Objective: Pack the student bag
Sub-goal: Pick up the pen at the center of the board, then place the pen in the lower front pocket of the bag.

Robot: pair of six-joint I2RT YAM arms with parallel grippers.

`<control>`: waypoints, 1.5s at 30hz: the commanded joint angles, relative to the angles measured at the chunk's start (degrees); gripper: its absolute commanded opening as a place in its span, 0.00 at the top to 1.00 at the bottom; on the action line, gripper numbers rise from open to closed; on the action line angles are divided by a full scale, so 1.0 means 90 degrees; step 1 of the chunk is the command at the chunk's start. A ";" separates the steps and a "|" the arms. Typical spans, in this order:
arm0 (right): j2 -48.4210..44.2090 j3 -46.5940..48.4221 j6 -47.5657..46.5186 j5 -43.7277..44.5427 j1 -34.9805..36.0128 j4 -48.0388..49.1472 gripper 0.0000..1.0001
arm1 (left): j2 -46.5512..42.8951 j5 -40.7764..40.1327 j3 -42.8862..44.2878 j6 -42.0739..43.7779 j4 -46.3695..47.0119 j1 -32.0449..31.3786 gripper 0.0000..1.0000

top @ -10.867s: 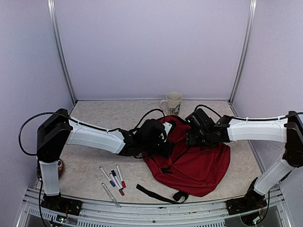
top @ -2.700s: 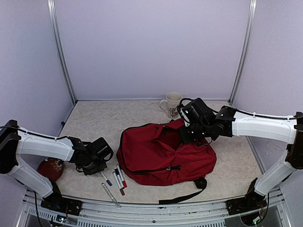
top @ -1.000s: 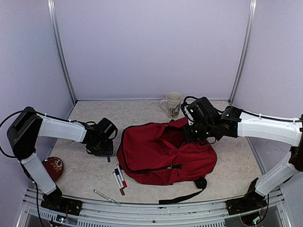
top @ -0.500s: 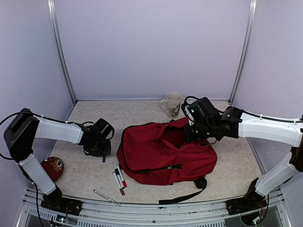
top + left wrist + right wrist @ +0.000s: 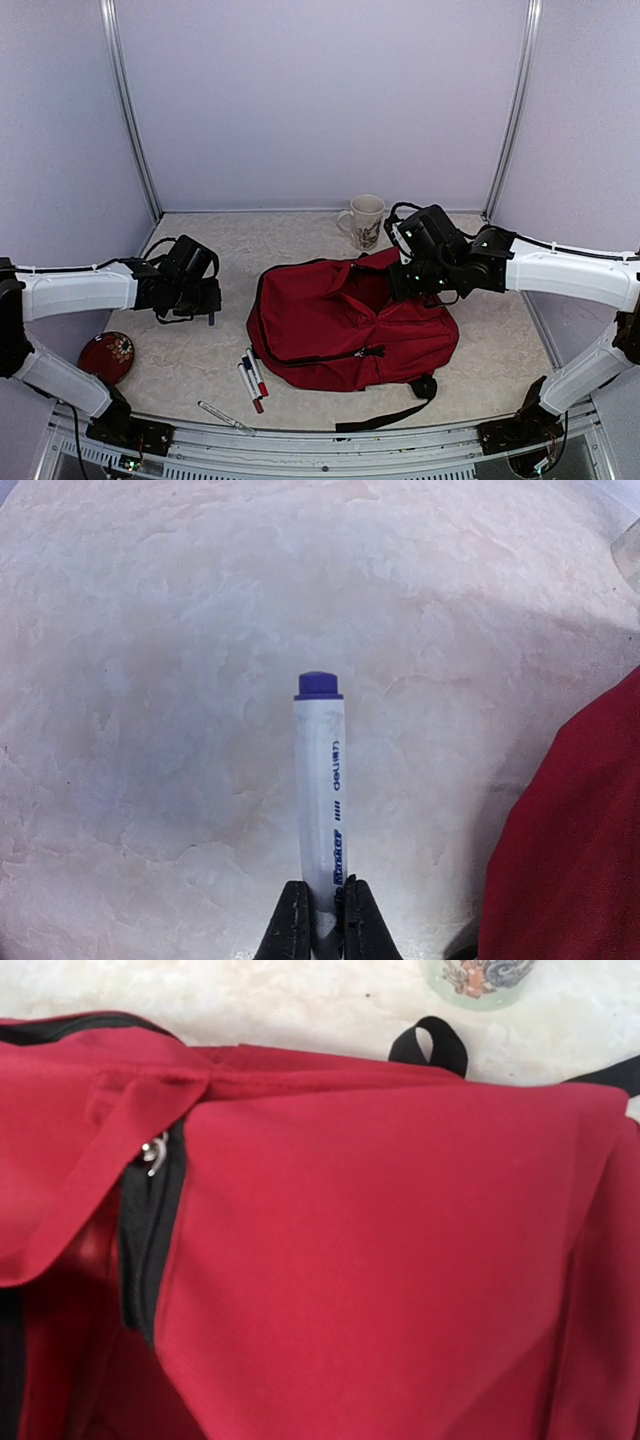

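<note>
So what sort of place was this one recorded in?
Probably a staged robot test cell rather than a real classroom: plain lilac walls set in a metal frame, a marbled tabletop, and a few props laid out on it: student bag, mug, markers.

Both arms are long white tubes with black joints: the left arm point(image 5: 75, 290) and the right arm point(image 5: 560, 270). Thin black cables point(image 5: 70, 267) run behind the jaws. The left fingers point(image 5: 293, 925) are black and narrow.
</note>
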 commanded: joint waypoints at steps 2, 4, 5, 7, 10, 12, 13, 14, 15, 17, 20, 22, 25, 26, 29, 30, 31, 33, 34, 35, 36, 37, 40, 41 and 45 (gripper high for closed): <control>-0.0174 0.0041 -0.0023 0.0125 -0.0102 0.0235 1.00 | -0.0577 -0.0180 0.0080 0.0135 0.0074 -0.0254 1.00; -0.0173 0.0052 -0.0033 0.0090 -0.0107 0.0257 1.00 | -0.0753 -0.0218 0.0308 0.0151 0.0128 -0.0630 1.00; -0.0173 0.0058 -0.0035 0.0066 -0.0117 0.0270 1.00 | -0.0824 -0.0257 0.0446 0.0139 0.0210 -0.0868 1.00; -0.0183 0.0057 -0.0028 0.0017 -0.0128 0.0299 1.00 | -0.0883 -0.0268 0.0748 0.0123 0.0533 -0.1373 1.00; -0.0183 0.0041 0.0007 -0.0060 -0.0139 0.0352 1.00 | -0.0662 -0.0162 0.1269 0.0106 0.1258 -0.2049 1.00; -0.0166 0.0034 0.0045 -0.0132 -0.0142 0.0379 1.00 | -0.0258 0.0086 0.1688 -0.0067 0.1648 -0.2309 1.00; -0.0157 0.0025 0.0058 -0.0171 -0.0137 0.0396 1.00 | 0.0011 0.0253 0.1920 -0.0170 0.1787 -0.2400 1.00; -0.0147 0.0010 0.0062 -0.0201 -0.0143 0.0414 1.00 | 0.0348 0.0410 0.2195 -0.0278 0.1924 -0.2487 1.00; -0.0136 -0.0015 0.0062 -0.0241 -0.0151 0.0436 1.00 | 0.0696 0.0582 0.2443 -0.0349 0.2065 -0.2573 1.00; -0.0117 -0.0051 0.0230 -0.0309 -0.0150 0.0515 1.00 | 0.1343 0.0735 0.2908 -0.0507 0.2374 -0.2761 1.00; -0.0096 -0.0063 0.0295 -0.0349 -0.0145 0.0535 1.00 | 0.2131 0.0674 0.3382 -0.0726 0.2956 -0.2992 1.00; -0.0104 -0.0050 0.0316 -0.0344 -0.0162 0.0553 1.00 | 0.2559 0.0582 0.3628 -0.0819 0.3189 -0.3037 1.00; -0.0147 -0.0045 0.0336 -0.0364 -0.0164 0.0563 1.00 | 0.3207 0.0736 0.4047 -0.0989 0.3026 -0.3032 1.00; -0.0160 -0.0061 0.0336 -0.0355 -0.0168 0.0577 1.00 | 0.3332 0.0742 0.4114 -0.1020 0.2984 -0.3053 1.00; -0.0173 -0.0075 0.0336 -0.0349 -0.0185 0.0593 1.00 | 0.3525 0.0620 0.3957 -0.1268 0.2997 -0.3099 1.00; -0.0165 -0.0080 0.0336 -0.0349 -0.0185 0.0595 1.00 | 0.3563 0.0621 0.3849 -0.1422 0.3040 -0.3090 1.00; -0.0159 -0.0083 0.0341 -0.0354 -0.0195 0.0604 1.00 | 0.3596 0.0655 0.3752 -0.1559 0.3065 -0.3077 1.00; -0.0154 -0.0077 0.0337 -0.0349 -0.0195 0.0614 1.00 | 0.3656 0.0755 0.3607 -0.1840 0.3079 -0.3069 1.00; -0.0154 -0.0074 0.0336 -0.0349 -0.0196 0.0615 1.00 | 0.3671 0.0779 0.3563 -0.1928 0.3054 -0.3085 1.00; -0.0153 -0.0074 0.0336 -0.0342 -0.0199 0.0615 1.00 | 0.3677 0.0745 0.3524 -0.2030 0.3013 -0.3108 1.00; -0.0154 -0.0081 0.0341 -0.0337 -0.0202 0.0610 1.00 | 0.3675 0.0693 0.3476 -0.2123 0.2977 -0.3141 1.00; -0.0154 -0.0076 0.0337 -0.0339 -0.0207 0.0617 1.00 | 0.3684 0.0641 0.3449 -0.2226 0.2881 -0.3166 1.00; -0.0154 -0.0051 0.0328 -0.0335 -0.0237 0.0586 1.00 | 0.3678 0.0637 0.3444 -0.2374 0.2761 -0.3252 1.00; -0.0154 -0.0047 0.0324 -0.0328 -0.0238 0.0578 1.00 | 0.3675 0.0645 0.3435 -0.2369 0.2758 -0.3290 1.00; -0.0145 -0.0027 0.0307 -0.0358 -0.0270 0.0566 1.00 | 0.3807 0.0685 0.3536 -0.2354 0.2592 -0.3346 1.00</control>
